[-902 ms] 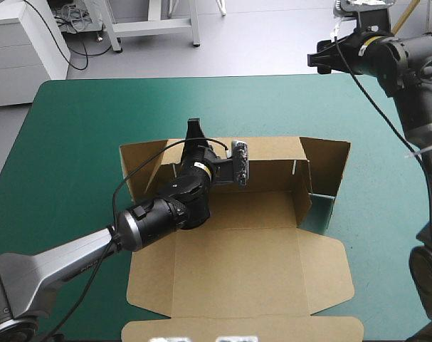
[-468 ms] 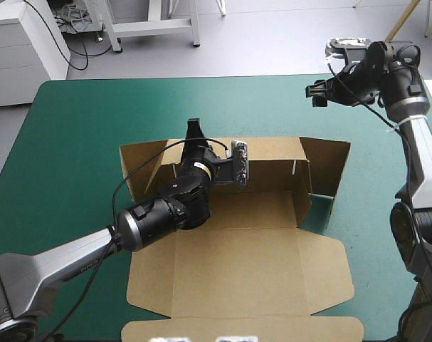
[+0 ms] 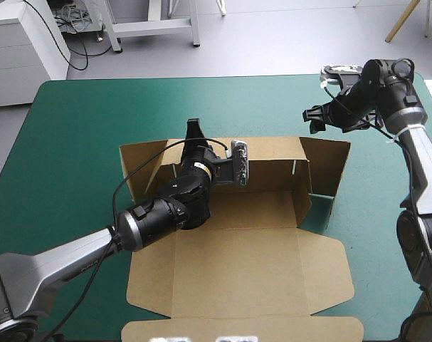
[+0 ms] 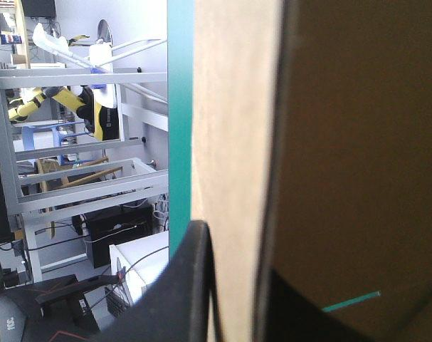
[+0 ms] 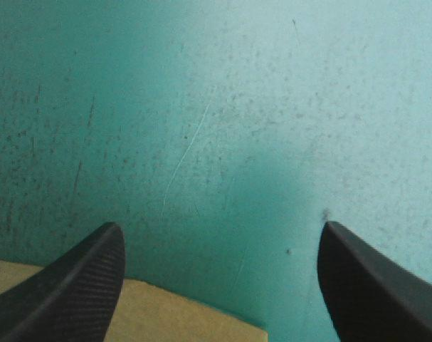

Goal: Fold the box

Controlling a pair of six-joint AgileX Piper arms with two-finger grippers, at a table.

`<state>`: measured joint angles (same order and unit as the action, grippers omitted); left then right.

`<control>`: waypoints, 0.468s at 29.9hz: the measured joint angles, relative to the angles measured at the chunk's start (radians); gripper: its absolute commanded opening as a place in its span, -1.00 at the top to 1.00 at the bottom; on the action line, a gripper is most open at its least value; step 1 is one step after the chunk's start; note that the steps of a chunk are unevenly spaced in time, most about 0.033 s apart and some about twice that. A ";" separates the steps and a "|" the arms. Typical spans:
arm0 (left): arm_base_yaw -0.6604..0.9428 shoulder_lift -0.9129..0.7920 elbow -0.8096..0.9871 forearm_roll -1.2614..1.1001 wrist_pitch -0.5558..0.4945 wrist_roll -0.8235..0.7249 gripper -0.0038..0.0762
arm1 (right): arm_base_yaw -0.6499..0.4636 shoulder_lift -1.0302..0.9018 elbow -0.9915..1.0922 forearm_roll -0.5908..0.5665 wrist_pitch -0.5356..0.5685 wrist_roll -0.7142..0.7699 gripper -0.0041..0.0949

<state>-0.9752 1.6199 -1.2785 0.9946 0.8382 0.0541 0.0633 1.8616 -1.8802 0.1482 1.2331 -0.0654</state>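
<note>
Here the left hand [image 3: 193,134] grips the box [image 3: 244,274] — far wall.

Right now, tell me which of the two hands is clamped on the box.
The left hand: its black fingers are shut on the far wall of the box. The right hand hangs open over the teal-green cover, holding nothing.

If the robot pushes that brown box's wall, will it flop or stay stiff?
Probably stiff but bendy at the creases: the box has its far wall standing upright while its lid lies flat. Likely light, since the left tool alone holds that wall.
</note>
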 measured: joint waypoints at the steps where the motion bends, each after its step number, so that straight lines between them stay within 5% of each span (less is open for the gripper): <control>1: 0.000 0.000 0.000 0.000 0.001 0.000 0.93 | 0.000 -0.016 0.019 0.000 0.000 -0.008 -0.46; 9: 0.000 0.000 0.001 0.000 0.001 0.001 0.93 | 0.000 -0.170 0.224 -0.005 -0.022 -0.067 -0.44; 14: 0.000 0.000 0.001 0.000 0.001 0.002 0.93 | 0.000 -0.275 0.391 -0.006 -0.134 -0.100 -0.44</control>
<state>-0.9752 1.6199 -1.2778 0.9946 0.8390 0.0563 0.0633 1.5865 -1.4890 0.1426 1.0990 -0.1659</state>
